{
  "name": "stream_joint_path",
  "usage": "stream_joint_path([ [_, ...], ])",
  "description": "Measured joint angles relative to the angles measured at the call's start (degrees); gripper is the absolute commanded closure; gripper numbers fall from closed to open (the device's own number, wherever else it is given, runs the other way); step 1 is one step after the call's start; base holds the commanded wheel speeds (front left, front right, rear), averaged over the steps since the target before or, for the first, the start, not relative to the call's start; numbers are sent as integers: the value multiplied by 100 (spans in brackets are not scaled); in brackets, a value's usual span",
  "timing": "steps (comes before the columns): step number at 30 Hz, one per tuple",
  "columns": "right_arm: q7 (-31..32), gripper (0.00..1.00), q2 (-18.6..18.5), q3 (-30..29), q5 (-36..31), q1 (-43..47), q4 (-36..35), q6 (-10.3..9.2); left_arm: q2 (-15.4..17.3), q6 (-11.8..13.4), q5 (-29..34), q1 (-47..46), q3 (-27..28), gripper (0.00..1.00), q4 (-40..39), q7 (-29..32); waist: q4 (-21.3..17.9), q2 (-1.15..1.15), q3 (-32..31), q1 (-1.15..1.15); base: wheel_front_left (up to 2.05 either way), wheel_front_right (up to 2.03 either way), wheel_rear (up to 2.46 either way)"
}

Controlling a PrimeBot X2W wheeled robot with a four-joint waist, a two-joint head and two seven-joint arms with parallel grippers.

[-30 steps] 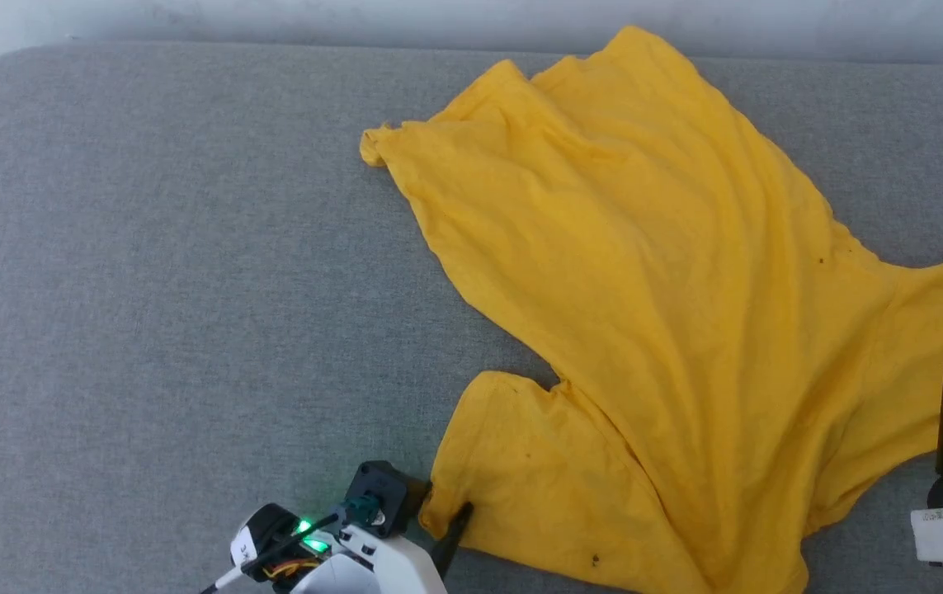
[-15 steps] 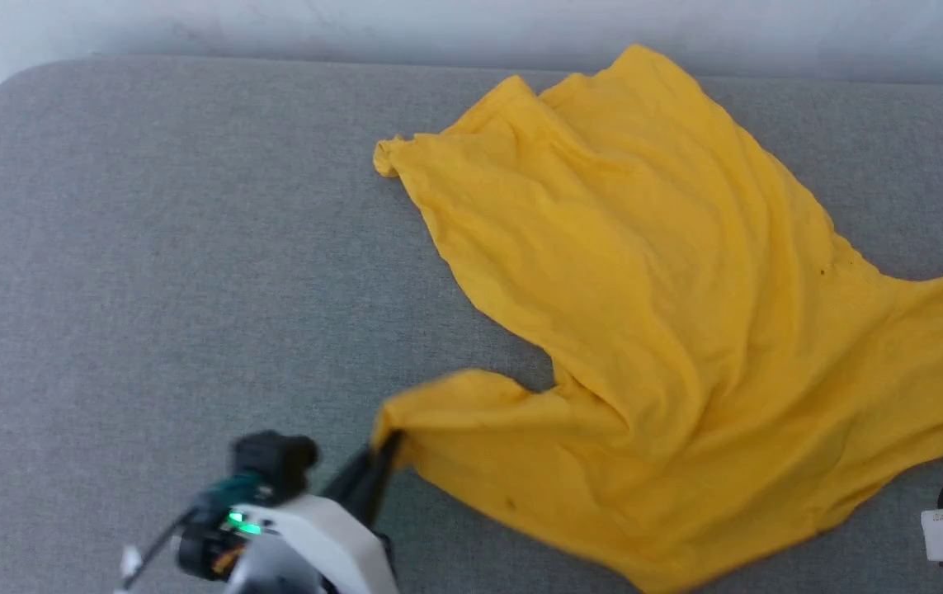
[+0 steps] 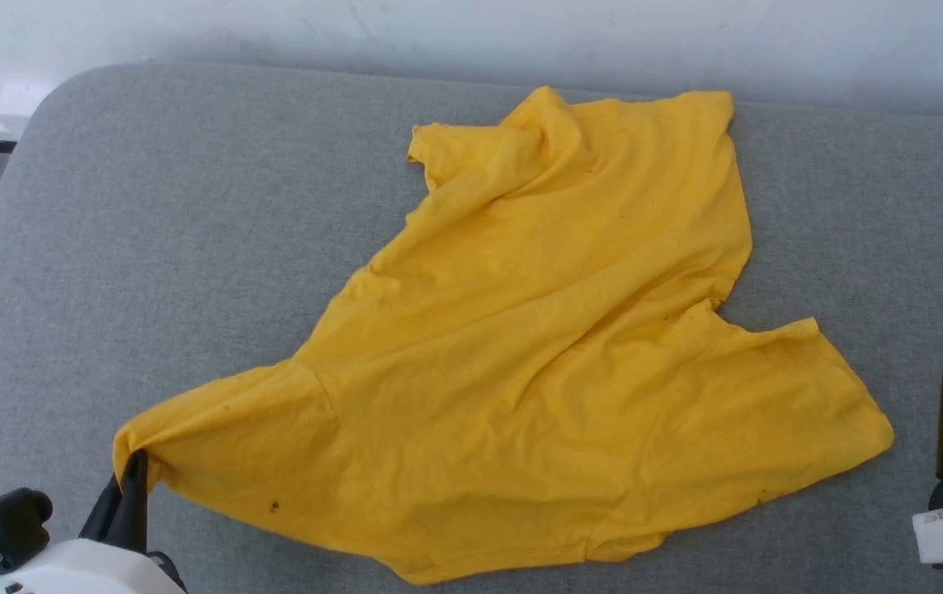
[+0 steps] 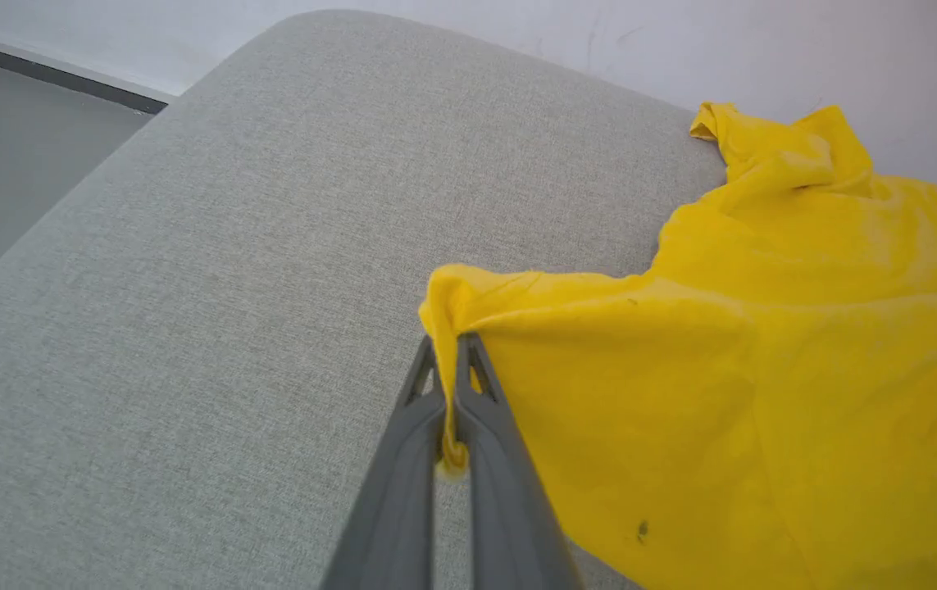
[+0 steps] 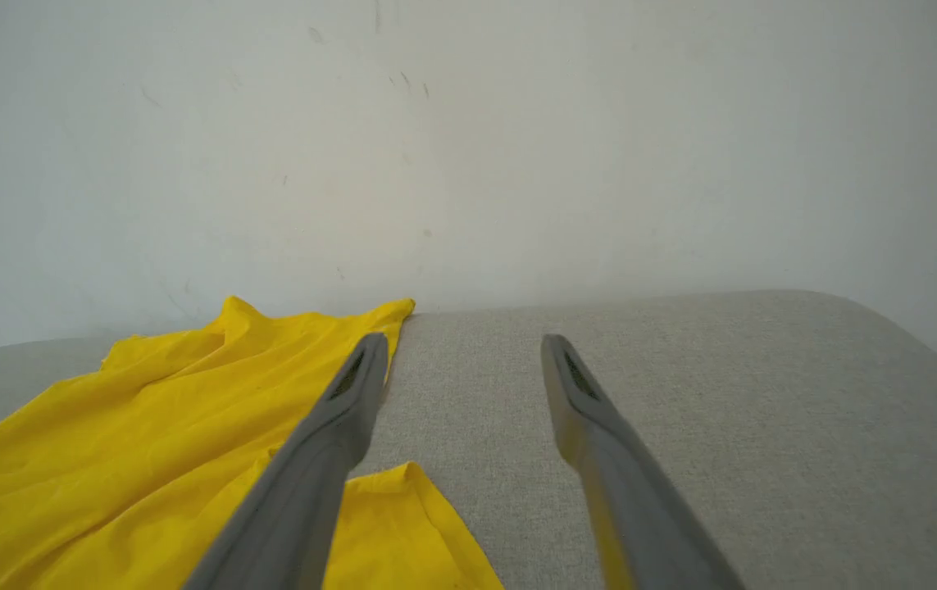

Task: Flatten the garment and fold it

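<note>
- My left gripper [image 4: 453,348] sits at the near left corner of a grey padded surface [image 3: 149,206]. It is clamped tight on the tip of one sleeve [image 3: 223,429] of a bright yellow T-shirt [image 3: 537,371]. A small roll of cloth is pinched between its two fingers.
- My right gripper [image 5: 468,352] has its fingers spread wide and holds nothing. It hovers over bare padding just beside the shirt's other sleeve [image 3: 776,396].
- The T-shirt lies across the middle of the surface, stretched on a slant from the pinched sleeve toward the pale wall [image 3: 471,33]. Long creases run through the body. The far end [image 3: 521,140] is bunched and lapped over itself.
- I judge this to be the flattening step, early on, with no fold begun.
- The next move likely calls for my right gripper to take the free sleeve or a corner on that side, so both arms can draw the cloth taut.
- The bunched far end would then need spreading.
- The cloth looks thin, so a low pinch right at the edge seems wise, to avoid gathering extra layers.
</note>
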Motion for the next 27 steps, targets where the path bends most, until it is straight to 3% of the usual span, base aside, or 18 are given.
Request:
stream_joint_path([
  [4,487,0,-1,78,-203,3,11,0,-93,24,-152,73,46,100,-213,-126,30,0,92,1,0,0,0],
  [10,1795,0,-25,366,-913,-3,116,1,-96,4,-144,-66,-138,100,-242,-125,-3,0,220,1,0,0,0],
  [15,2618,0,-453,330,-934,-29,403,1,-118,-44,-101,-275,-315,100,-235,-120,-15,0,336,1,0,0,0],
  [20,2860,0,-851,349,-813,-190,664,1,-138,-85,-92,-369,-411,100,-215,-118,-8,0,482,1,0,0,0],
  [27,2924,0,-1002,712,-581,-466,970,0,-135,-91,-92,-383,-449,100,-189,-114,52,0,652,1,0,0,0],
])
